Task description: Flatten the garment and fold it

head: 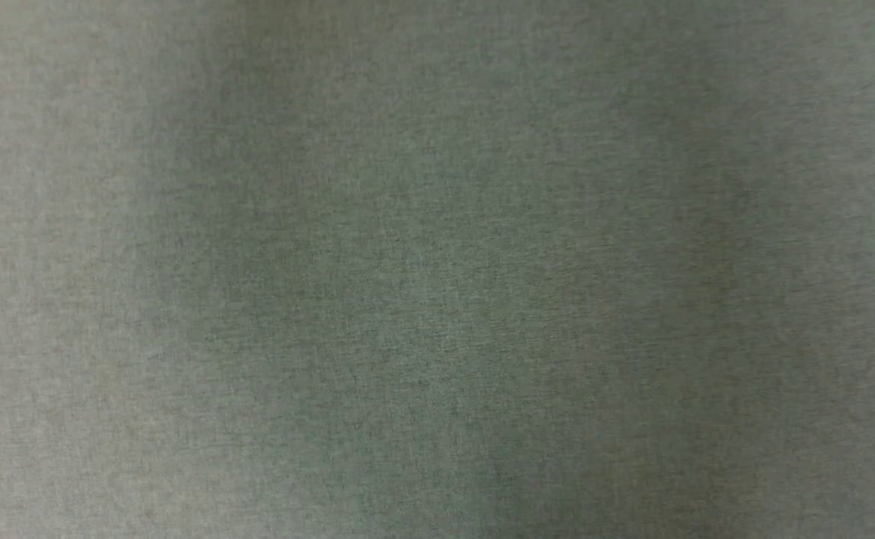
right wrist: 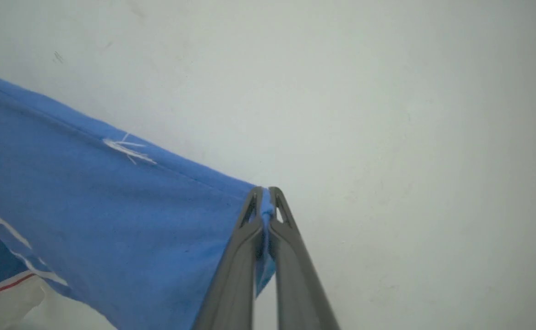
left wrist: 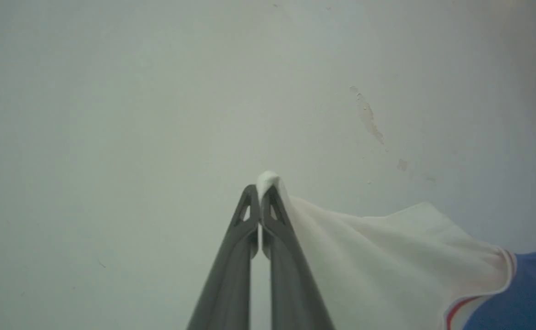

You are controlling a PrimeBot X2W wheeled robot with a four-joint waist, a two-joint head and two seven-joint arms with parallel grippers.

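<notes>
Got the garment (right wrist: 112, 220) held against a pale scuffed surface (left wrist: 112, 91), pinched by its white sleeve tip in the left gripper (left wrist: 259, 185) and by a blue corner in the right gripper (right wrist: 264, 192), both clamped tight.

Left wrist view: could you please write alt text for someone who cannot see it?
The left gripper, shut, pinches a white sleeve corner of the garment, which trails right to its blue body against a pale surface.
</notes>
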